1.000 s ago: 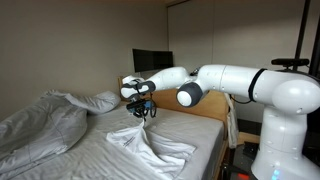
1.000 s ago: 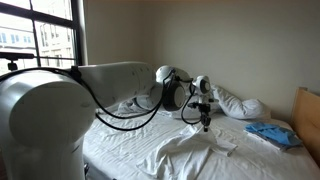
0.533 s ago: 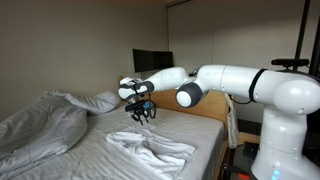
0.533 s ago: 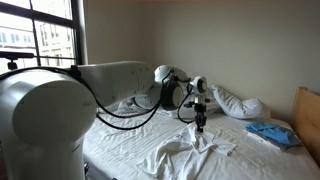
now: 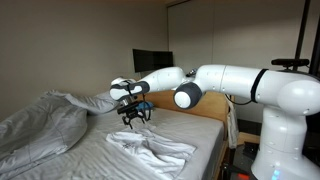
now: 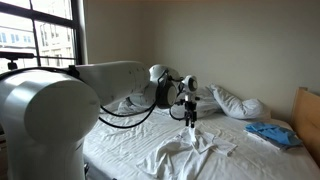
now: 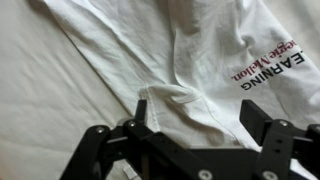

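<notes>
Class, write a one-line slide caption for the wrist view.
Open gripper hovering above a crumpled white garment with red and black lettering, lying on a white bed sheet.

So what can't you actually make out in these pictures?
- Wrist view: the smaller red line of the print on the white shirt can't be read in full.
- Exterior view: the blue cloth on the bed is too small to identify.
- Exterior view: the arm covers the lower part of the dark screen.
</notes>
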Robot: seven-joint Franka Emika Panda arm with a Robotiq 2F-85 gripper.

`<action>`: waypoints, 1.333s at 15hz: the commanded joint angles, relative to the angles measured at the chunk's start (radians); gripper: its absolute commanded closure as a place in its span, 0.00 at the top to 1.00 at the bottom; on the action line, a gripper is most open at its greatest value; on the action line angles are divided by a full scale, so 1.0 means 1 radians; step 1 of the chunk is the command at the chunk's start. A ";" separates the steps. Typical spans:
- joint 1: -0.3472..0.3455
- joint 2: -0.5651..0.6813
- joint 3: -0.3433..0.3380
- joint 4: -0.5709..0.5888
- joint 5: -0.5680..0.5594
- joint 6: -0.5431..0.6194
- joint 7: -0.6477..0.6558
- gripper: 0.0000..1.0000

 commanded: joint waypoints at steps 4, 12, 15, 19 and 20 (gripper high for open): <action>0.027 -0.065 0.020 -0.014 0.027 -0.082 -0.111 1.00; -0.048 -0.141 0.026 0.004 0.015 -0.175 -0.188 1.00; -0.097 -0.159 0.019 0.004 0.002 -0.172 -0.296 1.00; -0.181 -0.177 0.020 0.004 0.006 -0.161 -0.440 1.00; -0.201 -0.180 0.027 0.004 0.012 -0.157 -0.483 1.00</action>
